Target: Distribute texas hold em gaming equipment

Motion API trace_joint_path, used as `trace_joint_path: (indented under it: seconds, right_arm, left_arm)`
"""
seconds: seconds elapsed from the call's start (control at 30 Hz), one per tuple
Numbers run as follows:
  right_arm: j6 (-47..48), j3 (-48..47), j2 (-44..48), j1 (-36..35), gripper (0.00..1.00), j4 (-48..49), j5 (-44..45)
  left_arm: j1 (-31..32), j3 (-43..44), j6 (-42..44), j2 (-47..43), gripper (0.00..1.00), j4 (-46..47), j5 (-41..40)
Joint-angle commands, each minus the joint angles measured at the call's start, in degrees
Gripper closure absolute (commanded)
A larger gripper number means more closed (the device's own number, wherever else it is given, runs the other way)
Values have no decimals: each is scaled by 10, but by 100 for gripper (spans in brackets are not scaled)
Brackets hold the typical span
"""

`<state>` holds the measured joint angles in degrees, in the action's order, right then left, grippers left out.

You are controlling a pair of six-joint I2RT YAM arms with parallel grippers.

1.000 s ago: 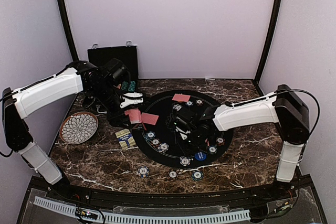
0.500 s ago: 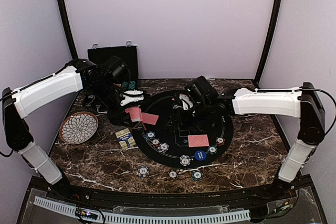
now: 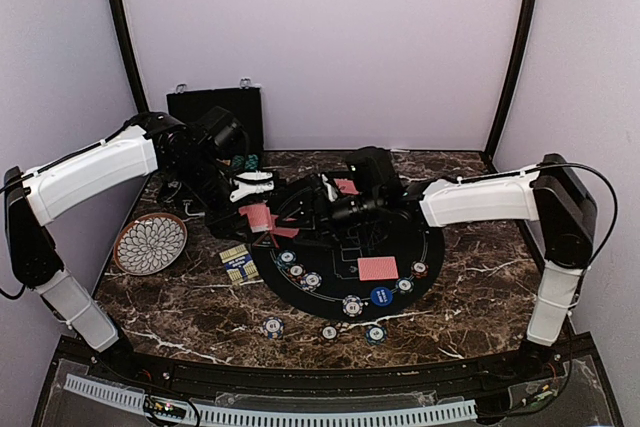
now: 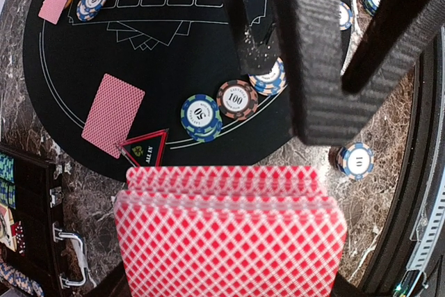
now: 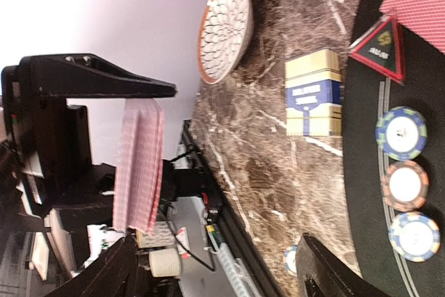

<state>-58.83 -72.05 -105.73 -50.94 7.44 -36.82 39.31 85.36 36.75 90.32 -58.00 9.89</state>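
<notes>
A deck of red-backed playing cards (image 4: pixel 229 234) is pinched in the left end effector (image 3: pixel 250 203), whose jaws are pressed against it. In the top view it is held left of centre, by the left rim of the round black mat (image 3: pixel 405 237). The right end effector (image 3: pixel 298 209) is extended across the mat toward that deck, with its fingers (image 5: pixel 118 269) spread wide and not touching the cards. Three single cards are laid face down on the mat, one (image 3: pixel 378 267) right of centre in the lower part, another (image 3: pixel 346 186) near the upper edge and a third at the left by the held deck. Stripe-edged poker chips (image 3: pixel 298 272) are lined along the mat's lower arc, where a blue button disc (image 3: pixel 382 296) is also placed. Three more chips (image 3: pixel 329 332) are set on the marble table (image 3: pixel 480 287) just below the mat. A white petal plate (image 3: pixel 150 243) is seen at the left, and a black case (image 3: pixel 215 107) is stood at the upper left.
</notes>
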Motion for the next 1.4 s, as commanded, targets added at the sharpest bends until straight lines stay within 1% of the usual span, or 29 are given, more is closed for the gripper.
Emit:
trace_joint_path:
  seconds: [0.0, 0.2, 0.87, 1.0, 1.1, 1.23, 1.37]
  right_arm:
    - [-66, -5, -21, -1, 21, 125, -43]
    - [-109, -18, -52, -5, 20, 195, -54]
    - [-166, -115, -167, -29, 21, 240, -67]
    - [-169, -112, -174, -25, 24, 231, -60]
    - [-160, -90, -161, -16, 27, 215, -48]
    - [-129, -52, -133, -3, 30, 180, -34]
    - [-98, -42, -115, 0, 34, 140, -31]
  left_arm:
    - [-1, 15, -6, -3, 92, 2, 13]
    - [0, 14, -6, 1, 92, 5, 12]
    - [1, 9, -6, 7, 92, 8, 14]
    - [2, 9, -7, 7, 92, 7, 12]
    - [2, 7, -6, 4, 92, 7, 9]
    - [2, 1, -4, -2, 92, 10, 5]
    - [1, 0, -4, -2, 93, 11, 5]
